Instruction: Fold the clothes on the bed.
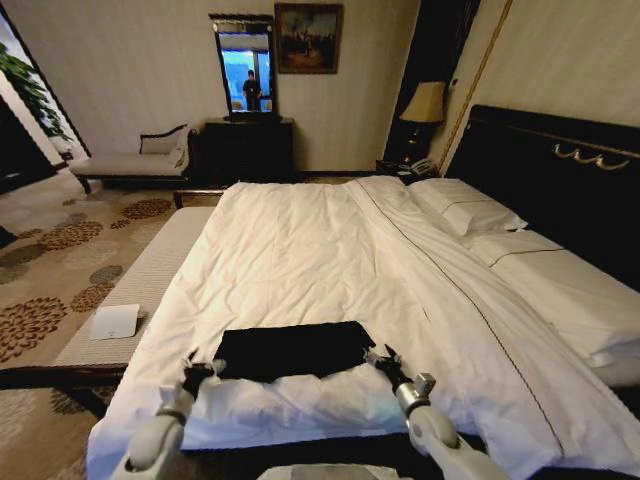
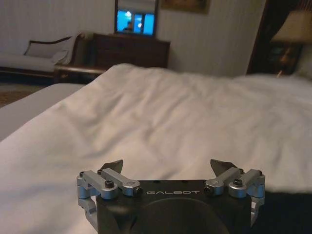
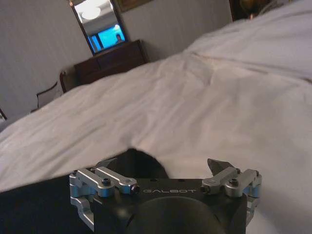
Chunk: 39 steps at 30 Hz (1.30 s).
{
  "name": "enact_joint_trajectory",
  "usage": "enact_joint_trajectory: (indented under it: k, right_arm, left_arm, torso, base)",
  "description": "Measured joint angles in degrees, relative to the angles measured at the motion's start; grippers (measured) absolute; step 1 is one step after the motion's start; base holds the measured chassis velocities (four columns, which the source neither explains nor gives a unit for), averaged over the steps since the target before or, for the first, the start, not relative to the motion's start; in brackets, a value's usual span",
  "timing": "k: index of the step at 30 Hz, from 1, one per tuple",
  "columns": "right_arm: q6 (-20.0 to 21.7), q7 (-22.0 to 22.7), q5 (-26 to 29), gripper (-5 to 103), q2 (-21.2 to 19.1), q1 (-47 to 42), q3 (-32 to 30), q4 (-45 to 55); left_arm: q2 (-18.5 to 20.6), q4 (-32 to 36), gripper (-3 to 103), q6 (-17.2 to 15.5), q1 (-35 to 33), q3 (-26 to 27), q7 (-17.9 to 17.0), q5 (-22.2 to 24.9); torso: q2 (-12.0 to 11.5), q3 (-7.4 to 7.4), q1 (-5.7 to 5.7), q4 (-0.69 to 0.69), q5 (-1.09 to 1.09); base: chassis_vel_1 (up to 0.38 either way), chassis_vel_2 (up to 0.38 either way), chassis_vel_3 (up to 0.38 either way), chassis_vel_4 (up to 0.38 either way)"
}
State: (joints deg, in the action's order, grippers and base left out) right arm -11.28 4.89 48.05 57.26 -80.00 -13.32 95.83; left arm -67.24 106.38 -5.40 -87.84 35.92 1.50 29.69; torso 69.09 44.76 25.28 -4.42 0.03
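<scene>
The black T-shirt [image 1: 293, 349] lies on the white duvet near the foot of the bed [image 1: 330, 250], already gathered into a flat, dark rectangle with its long side running across the bed. No lettering shows on the upturned face.

The left end effector [image 1: 203, 371] sits at the shirt's near-left corner, and the right end effector [image 1: 381, 358] sits at its near-right corner, both low over the duvet. In the left wrist view the left end effector [image 2: 168, 170] stands wide, with nothing between its fingertips; white bedding lies ahead of it and a strip of dark cloth shows to one side. In the right wrist view the right end effector [image 3: 163, 168] is also spread wide, and a fold of the black T-shirt [image 3: 141, 163] rises just beyond its palm, between the spread fingers but not pinched.

Judging from this, the step in hand is either taking hold of the near edge for a further fold or letting go after one; the frames alone do not settle which. If another fold is due, the next move calls for both end effectors to close on the near corners together, catching only the shirt and not the duvet beneath.
</scene>
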Motion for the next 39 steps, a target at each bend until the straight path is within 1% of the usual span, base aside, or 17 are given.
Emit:
enact_joint_trajectory:
  k: [2, 3, 5, 7, 8, 9, 12, 15, 18, 19, 21, 25, 28, 29, 33, 36, 39]
  right_arm:
    - [-0.29, 0.20, 0.05, 100, -0.11, 1.09, 0.01, -0.38]
    - [-0.29, 0.20, 0.05, 100, -0.11, 1.09, 0.01, -0.38]
    - [-0.40, 0.28, 0.02, 100, -0.07, 2.26, 0.33, -1.44]
    - [-0.43, 0.44, 0.02, 100, 0.08, 3.35, 0.78, -2.64]
    - [-0.43, 0.44, 0.02, 100, 0.08, 3.35, 0.78, -2.64]
    - [-0.44, 0.48, 0.03, 100, 0.13, 3.59, 0.94, -3.21]
    - [-0.58, 0.49, 0.03, 100, 0.28, 3.39, 0.97, -3.86]
    - [-0.68, 0.47, 0.04, 100, 0.35, 3.11, 0.89, -3.89]
    - [-1.08, 0.33, 0.08, 100, 0.45, 3.11, 0.70, -4.28]
    - [-1.08, 0.33, 0.08, 100, 0.45, 3.11, 0.70, -4.28]
    - [-1.41, 0.19, 0.13, 100, 0.58, 3.62, 0.68, -5.05]
    - [-1.78, -0.51, 1.12, 100, 0.65, 4.23, 0.68, -5.82]
    - [-0.65, -2.24, 6.58, 100, 0.12, 3.98, 0.66, -4.81]
    - [-0.65, -2.24, 6.58, 100, 0.12, 3.98, 0.66, -4.81]
    - [3.29, -2.95, 14.72, 100, -0.39, 2.44, 0.10, -1.68]
    - [5.22, -2.97, 17.28, 100, -0.24, 1.01, -0.38, -0.39]
    - [8.33, -1.64, 20.69, 100, 0.64, -1.39, -1.41, 1.83]
  left_arm:
    - [-0.87, -0.59, 100, -0.72, 1.85, -2.24, 0.04, -1.30]
    - [-0.87, -0.59, 100, -0.72, 1.85, -2.24, 0.04, -1.30]
    - [-2.23, -3.46, 100, -1.17, 3.63, -4.54, 0.01, -3.38]
    - [-4.53, -9.27, 100, -1.66, 6.40, -6.94, -0.43, -5.02]
    - [-4.53, -9.27, 100, -1.66, 6.40, -6.94, -0.43, -5.02]
    - [-6.00, -12.95, 100, -1.45, 8.33, -7.30, -1.02, -5.77]
    - [-8.78, -18.37, 100, -0.23, 12.10, -6.44, -2.15, -5.58]
    - [-9.43, -19.63, 100, 0.27, 12.95, -5.02, -2.41, -5.10]
    - [-8.02, -18.33, 100, 0.33, 11.85, -2.30, -3.12, -3.15]
    - [-8.02, -18.33, 100, 0.33, 11.85, -2.30, -3.12, -3.15]
    - [-6.48, -15.77, 100, 0.16, 10.34, -0.49, -3.44, -1.79]
    - [-5.56, -12.54, 100, -0.08, 9.04, 1.80, -3.93, -0.86]
    - [-5.18, -7.03, 100, -1.18, 7.04, 6.28, -4.49, 1.57]
    - [-5.18, -7.03, 100, -1.18, 7.04, 6.28, -4.49, 1.57]
    - [-4.30, -2.79, 100, -2.16, 3.30, 12.35, -4.37, 3.21]
    - [-3.87, -2.41, 100, -2.15, 1.27, 14.47, -3.60, 3.73]
    - [-3.70, -2.79, 100, -1.08, -1.18, 15.92, -2.86, 4.17]
  torso:
    - [0.01, 0.00, 0.00, 0.00, -0.01]
    - [0.01, 0.00, 0.00, 0.00, -0.01]
    - [0.00, 0.00, 0.00, -0.01, -0.03]
    - [0.00, 0.01, 0.00, 0.02, -0.04]
    - [0.00, 0.01, 0.00, 0.02, -0.04]
    - [0.00, 0.01, 0.01, 0.01, -0.04]
    - [0.00, 0.00, 0.00, -0.02, -0.04]
    - [0.00, 0.00, 0.00, -0.03, -0.04]
    - [0.00, 0.00, 0.00, -0.02, -0.04]
    - [0.00, 0.00, 0.00, -0.02, -0.04]
    - [0.00, 0.01, 0.00, 0.04, -0.03]
    - [0.00, 0.00, 0.00, 0.02, -0.04]
    - [0.00, 0.01, 0.00, -0.01, -0.03]
    - [0.00, 0.01, 0.00, -0.01, -0.03]
    - [0.00, 0.00, 0.00, 0.00, -0.04]
    - [0.00, 0.00, 0.00, 0.04, -0.04]
    - [0.00, 0.00, 0.00, -0.01, -0.06]
  base:
    - [0.000, 0.000, 0.000, 0.000]
    - [0.000, 0.000, 0.000, 0.000]
    - [0.000, 0.000, 0.000, 0.000]
    - [0.000, 0.000, 0.000, 0.000]
    - [0.000, 0.000, 0.000, 0.000]
    - [0.000, 0.000, 0.000, 0.000]
    - [0.000, 0.000, 0.000, 0.000]
    - [0.000, 0.000, 0.000, 0.000]
    - [0.000, 0.000, 0.000, 0.000]
    - [0.000, 0.000, 0.000, 0.000]
    - [0.000, 0.000, 0.000, 0.000]
    - [0.000, 0.000, 0.000, 0.000]
    - [0.000, 0.000, 0.000, 0.000]
    - [0.000, 0.000, 0.000, 0.000]
    - [0.000, 0.000, 0.000, 0.000]
    - [0.000, 0.000, 0.000, 0.000]
    - [0.000, 0.000, 0.000, 0.000]
